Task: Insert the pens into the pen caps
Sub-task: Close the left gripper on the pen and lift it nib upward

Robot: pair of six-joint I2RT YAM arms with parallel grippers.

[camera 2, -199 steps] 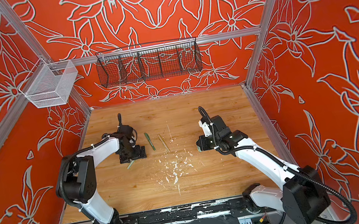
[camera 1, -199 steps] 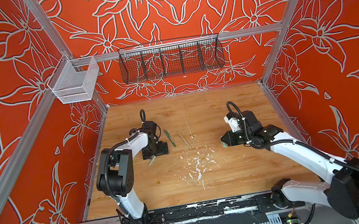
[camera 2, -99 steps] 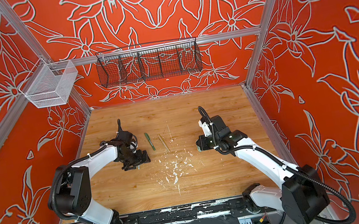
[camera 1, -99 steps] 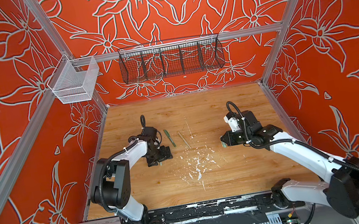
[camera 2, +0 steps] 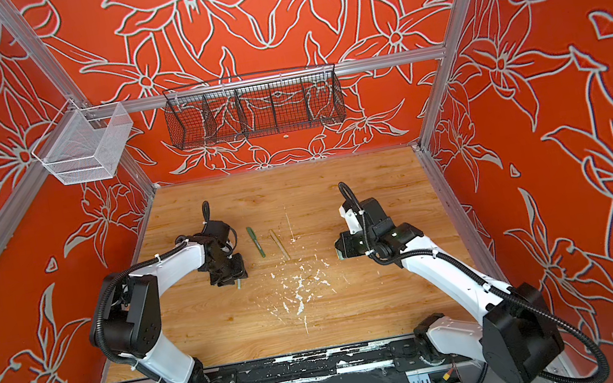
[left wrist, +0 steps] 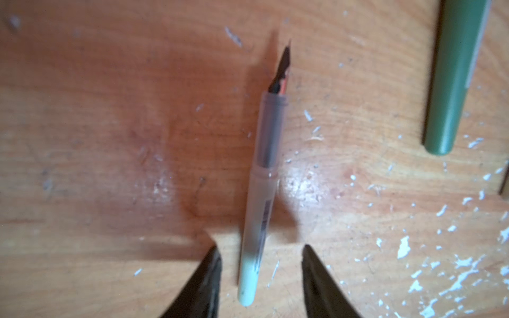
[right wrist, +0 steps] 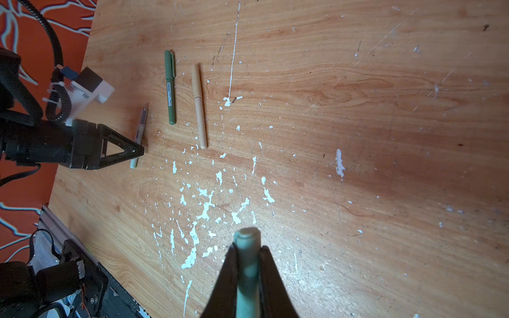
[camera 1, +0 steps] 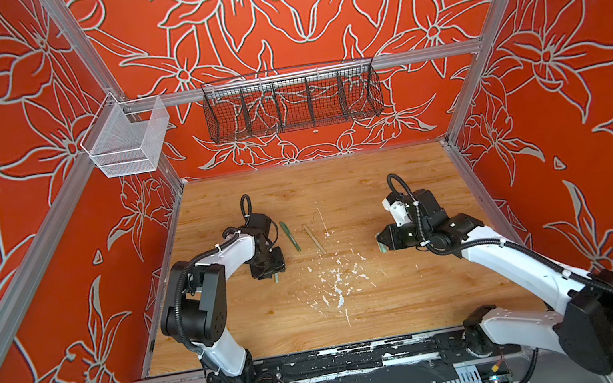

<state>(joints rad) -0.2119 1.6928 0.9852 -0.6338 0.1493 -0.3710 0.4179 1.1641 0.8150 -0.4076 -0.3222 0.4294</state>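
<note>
My left gripper (left wrist: 259,247): released. The jaws stand on both sides of the pale green pen (left wrist: 261,198) with a small gap on each side, so nothing is grasped.
Pale green pen: lies flat on the table (right wrist: 358,110), uncapped. In a top view its rear end shows at 6 o'clock of my left gripper, and the nib seems to point toward 12 o'clock.
My right gripper (right wrist: 248,249): clenched on the pale green cap (right wrist: 247,236), lifted above the table at 3 o'clock from my left gripper, well apart.
Dark green pen (right wrist: 170,88) and tan pen (right wrist: 199,110): side by side at about 2 o'clock from my left gripper. I judge that both already wear their caps.
Step in hand: grasping the last pen.
Next move: close on the barrel near its rear, lift, turn the nib toward 3 o'clock and line it up with the cap's mouth. The nib is thin, so the aim must be exact.
</note>
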